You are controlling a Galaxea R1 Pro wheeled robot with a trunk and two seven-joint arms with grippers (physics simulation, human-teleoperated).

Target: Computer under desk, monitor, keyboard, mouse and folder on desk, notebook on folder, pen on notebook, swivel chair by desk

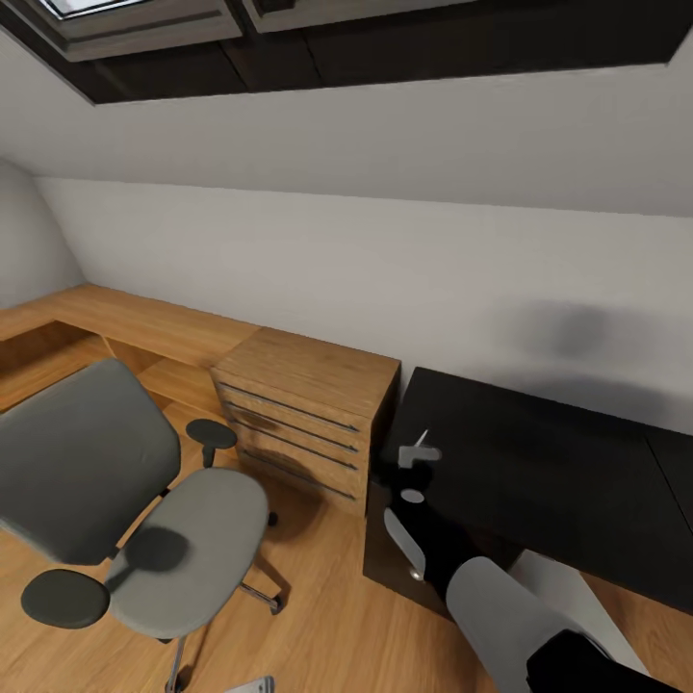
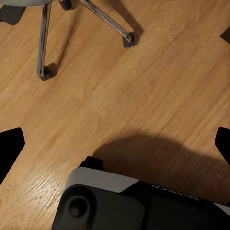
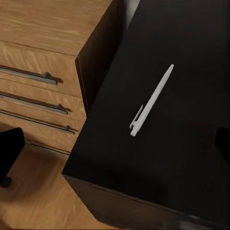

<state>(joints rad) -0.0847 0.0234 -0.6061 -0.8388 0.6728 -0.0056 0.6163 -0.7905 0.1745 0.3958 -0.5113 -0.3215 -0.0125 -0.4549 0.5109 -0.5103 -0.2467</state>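
The head view faces a sloped white wall (image 1: 385, 250) above a wooden floor (image 1: 337, 616).

1. Swivel chair (image 1: 183, 539): stands at 8 o'clock in the head view, grey seat and backrest, black armrests. The seat carries nothing. In the left wrist view, two chrome legs of its base (image 2: 44, 38) rest on casters on the floor.

2. Wooden chest (image 1: 303, 419): stands at the centre of the head view, between the chair and the bench, with long bar handles on its drawers. Its side sits just beside the end of the bench.

3. Bench (image 1: 539, 481): the black desk occupies the 4 o'clock area of the head view. The visible part of its top is bare apart from the pen.

4. Pen (image 3: 152, 99): a white stick, lying flat and diagonal on the black top near the end next to the chest, touching nothing else.

5. Right gripper (image 1: 416, 460): hangs over the chest-side end of the bench. In the right wrist view the dark fingertips (image 3: 9, 151) stand far apart at the frame edges, so the gripper is wide and holds nothing; the pen lies between and beyond them.

6. Left gripper (image 2: 115, 148): points down at the floor beside the robot base (image 2: 124, 203). Its fingertips are spread wide and hold nothing.
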